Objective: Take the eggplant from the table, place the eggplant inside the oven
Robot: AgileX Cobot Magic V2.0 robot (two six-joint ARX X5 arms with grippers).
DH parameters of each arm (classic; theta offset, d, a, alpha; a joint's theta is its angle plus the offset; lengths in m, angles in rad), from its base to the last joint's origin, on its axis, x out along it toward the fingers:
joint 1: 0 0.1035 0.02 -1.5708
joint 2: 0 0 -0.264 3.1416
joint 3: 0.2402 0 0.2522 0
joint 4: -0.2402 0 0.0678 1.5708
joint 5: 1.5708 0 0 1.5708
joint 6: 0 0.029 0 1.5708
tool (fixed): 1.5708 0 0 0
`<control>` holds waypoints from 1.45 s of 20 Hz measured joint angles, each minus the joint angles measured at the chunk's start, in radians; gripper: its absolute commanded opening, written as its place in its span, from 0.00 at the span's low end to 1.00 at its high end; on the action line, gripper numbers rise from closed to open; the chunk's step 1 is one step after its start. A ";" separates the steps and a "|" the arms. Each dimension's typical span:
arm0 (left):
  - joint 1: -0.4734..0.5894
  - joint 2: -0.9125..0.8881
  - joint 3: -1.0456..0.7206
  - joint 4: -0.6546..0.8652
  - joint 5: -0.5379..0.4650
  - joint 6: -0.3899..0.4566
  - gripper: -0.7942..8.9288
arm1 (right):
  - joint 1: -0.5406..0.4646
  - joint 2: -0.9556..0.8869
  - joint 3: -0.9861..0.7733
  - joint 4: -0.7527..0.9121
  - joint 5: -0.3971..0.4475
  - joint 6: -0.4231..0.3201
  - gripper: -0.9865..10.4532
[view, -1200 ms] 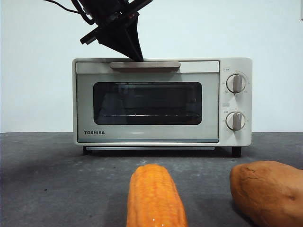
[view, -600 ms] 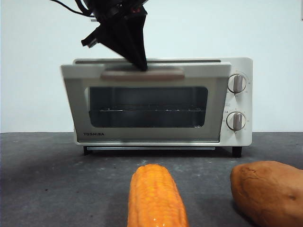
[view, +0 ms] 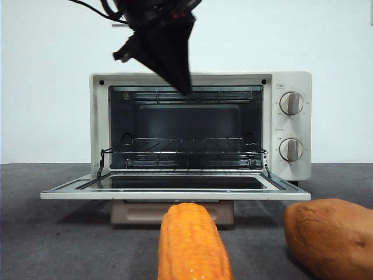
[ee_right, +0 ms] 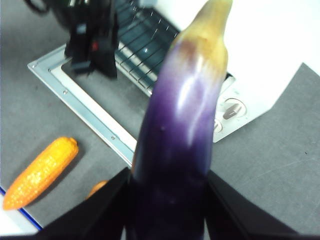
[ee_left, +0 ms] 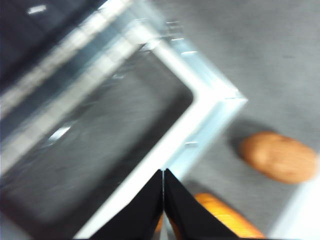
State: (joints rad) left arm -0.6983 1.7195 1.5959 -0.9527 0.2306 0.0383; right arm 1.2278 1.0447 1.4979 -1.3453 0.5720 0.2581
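Observation:
The eggplant (ee_right: 180, 135), glossy dark purple with a brownish stem end, shows only in the right wrist view, where my right gripper (ee_right: 169, 181) is shut on it, high above the table (view: 46, 233). The cream-white TOSHIBA oven (view: 291, 125) stands with its door (view: 175, 191) folded down flat, and the wire rack (view: 186, 146) inside is bare. My left gripper (view: 183, 90) is shut with nothing in it. It hangs in front of the top of the oven's opening, above the door glass (ee_left: 100, 130).
An orange-yellow corn cob (view: 192, 242) lies on the table just in front of the open door. A reddish-brown sweet potato (view: 329, 233) lies to its right. The door's beige handle (view: 172, 213) hangs under the door's front edge. Two knobs (view: 290, 103) sit on the oven's right side.
The oven door has swung from closed to fully down. The left gripper came forward and lower with the handle and now hangs apart from it.

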 measured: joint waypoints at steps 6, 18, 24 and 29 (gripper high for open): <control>0.126 -0.144 -0.123 0.116 -0.094 -0.026 0.09 | 0.000 0.146 0.000 0.004 0.000 -0.072 0.22; 0.492 -0.629 -0.745 0.393 -0.077 -0.147 0.09 | -0.145 0.558 -0.001 0.475 -0.030 -0.613 0.22; 0.527 -0.664 -0.771 0.418 -0.056 -0.157 0.09 | -0.303 0.755 -0.001 0.780 -0.029 -0.821 0.22; 0.527 -0.665 -0.771 0.430 -0.018 -0.161 0.09 | -0.354 0.845 -0.003 0.851 -0.025 -1.023 0.23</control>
State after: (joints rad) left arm -0.1715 1.0550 0.8246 -0.5224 0.2127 -0.1223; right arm 0.8742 1.8900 1.4952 -0.4942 0.5472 -0.7647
